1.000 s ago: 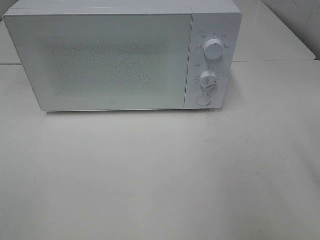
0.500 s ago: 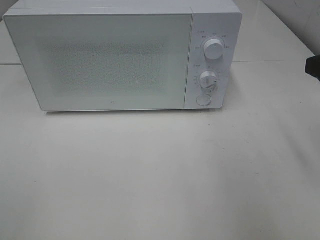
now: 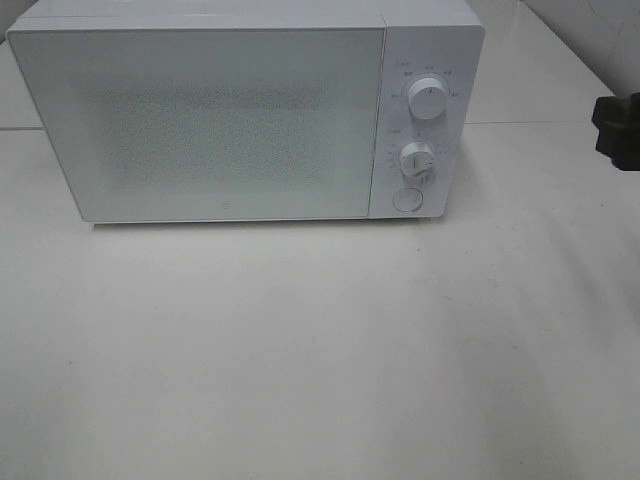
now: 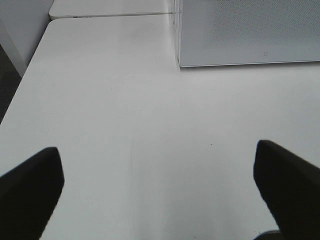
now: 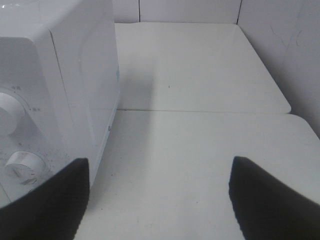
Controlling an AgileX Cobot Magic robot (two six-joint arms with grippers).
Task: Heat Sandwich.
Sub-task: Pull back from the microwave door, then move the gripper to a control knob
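A white microwave (image 3: 240, 110) stands at the back of the table with its door shut; it also shows in the left wrist view (image 4: 250, 32) and the right wrist view (image 5: 55, 85). The sandwich is not in view. My right gripper (image 5: 159, 200) is open and empty, to the right of the microwave's control panel; a dark part of that arm (image 3: 620, 130) shows at the right edge of the high view. My left gripper (image 4: 160, 190) is open and empty over the bare table in front of the microwave's left corner; it is outside the high view.
The control panel has two knobs (image 3: 427, 100) (image 3: 416, 160) and a round button (image 3: 406, 199). The white table (image 3: 320, 350) stretches in front of the microwave. A seam crosses the table behind the right gripper (image 5: 200, 111). A wall stands at the far right.
The right arm has come further into the high view from the right edge, toward the microwave. The microwave has not moved.
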